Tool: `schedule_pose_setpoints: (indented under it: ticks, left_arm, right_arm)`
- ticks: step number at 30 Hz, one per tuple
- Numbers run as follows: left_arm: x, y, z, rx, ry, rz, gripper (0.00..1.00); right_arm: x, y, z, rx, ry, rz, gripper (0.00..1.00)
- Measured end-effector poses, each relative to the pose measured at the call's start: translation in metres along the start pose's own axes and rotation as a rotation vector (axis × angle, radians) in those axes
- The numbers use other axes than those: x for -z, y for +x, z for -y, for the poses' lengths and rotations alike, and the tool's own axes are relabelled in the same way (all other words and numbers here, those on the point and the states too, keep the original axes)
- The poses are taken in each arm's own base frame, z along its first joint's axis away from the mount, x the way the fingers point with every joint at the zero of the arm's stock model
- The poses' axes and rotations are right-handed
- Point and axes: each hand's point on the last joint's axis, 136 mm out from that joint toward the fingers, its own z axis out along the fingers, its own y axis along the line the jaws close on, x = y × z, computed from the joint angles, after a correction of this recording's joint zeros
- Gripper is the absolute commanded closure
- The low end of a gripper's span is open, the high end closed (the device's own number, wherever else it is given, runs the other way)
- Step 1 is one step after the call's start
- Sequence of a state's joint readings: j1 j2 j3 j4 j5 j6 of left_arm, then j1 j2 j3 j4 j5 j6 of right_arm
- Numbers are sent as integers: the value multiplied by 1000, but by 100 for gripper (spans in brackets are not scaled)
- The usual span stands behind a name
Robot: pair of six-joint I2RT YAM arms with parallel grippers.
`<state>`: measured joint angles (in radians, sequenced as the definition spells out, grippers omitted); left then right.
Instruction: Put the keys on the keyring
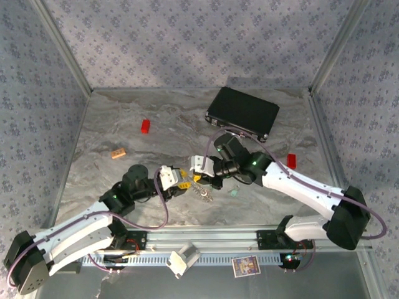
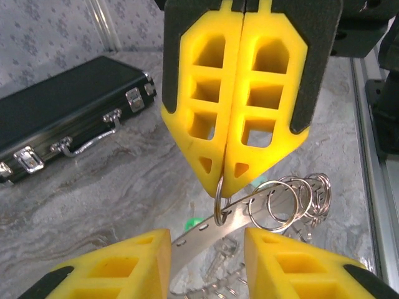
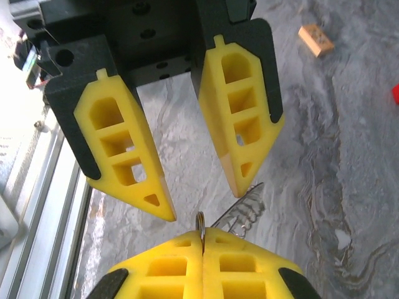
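The keyring [image 2: 240, 212] is at the middle of the counter [image 1: 156, 205], between the two tools. It is a thin metal band that carries several small loose loops. We judge it light, stiff and slippery, and it may swing, so the safest hold is on one small loop or flat on the band, not on the fringe. The right tool [image 3: 202, 240] has its fingers pressed together and pinches one small loop of it. The left tool [image 3: 202, 199] faces it with fingers spread and grips nothing. Of the keys [image 1: 234, 193] we can count one, lying near the ring; it is tiny, so we would pinch it by the green head. Farther out are a red block [image 1: 145, 126], a second red block [image 1: 291, 160], one orange-tan block [image 1: 118, 152] and one black case [image 1: 243, 112].
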<state>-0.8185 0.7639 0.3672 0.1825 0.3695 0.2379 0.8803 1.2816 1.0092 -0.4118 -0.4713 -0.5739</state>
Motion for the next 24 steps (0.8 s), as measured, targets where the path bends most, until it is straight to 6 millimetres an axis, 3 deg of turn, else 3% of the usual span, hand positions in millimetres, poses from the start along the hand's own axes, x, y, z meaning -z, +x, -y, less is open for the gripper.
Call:
schedule_pose_setpoints:
  ticks: [5,11,19,21,24]
  left_arm:
    - [-3,5,2,4,18,-18,75]
    - [-5,9,5,10,35,-29,76]
    - [-6,11,9,11,61,-37,100]
    - [-6,11,9,14,63,-39,100]
    - [-6,10,10,16,69,-33,100]
  right_arm:
    - [-8,10,-5,5,-15,-92,100]
    - [-11,3,-7,26,-24,-103,100]
    - [-12,1,-8,33,-24,-106,100]
    - [-12,1,-8,35,-24,-108,100]
    - [-12,1,-7,24,-27,-87,72]
